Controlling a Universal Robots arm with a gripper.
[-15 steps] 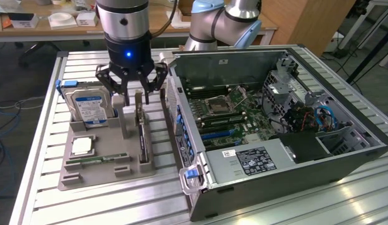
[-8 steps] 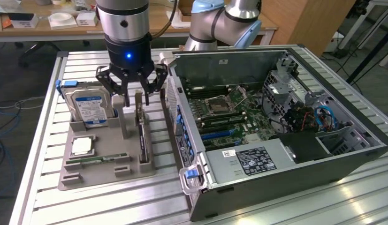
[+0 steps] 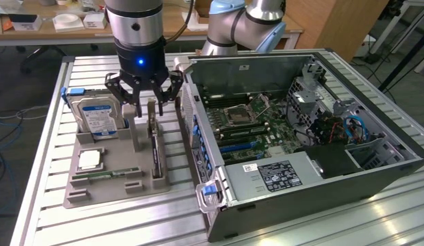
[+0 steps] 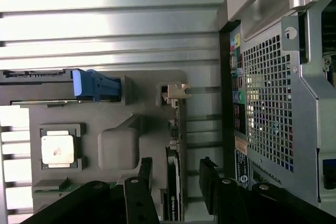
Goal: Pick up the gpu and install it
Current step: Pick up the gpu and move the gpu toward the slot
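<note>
Both fingers of my gripper are hanging spread, straddling the gpu standing on edge in the grey tray, not yet pinching it.

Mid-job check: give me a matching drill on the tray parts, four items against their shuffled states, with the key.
1. gpu
2. hard drive
3. CPU
4. memory stick

A. lies flat in a square recess
B. stands on edge between the open gripper's fingers
C. green, stands on edge in a long slot
D. stands upright, blue-white label

Pairs: 1-B, 2-D, 3-A, 4-C
</note>
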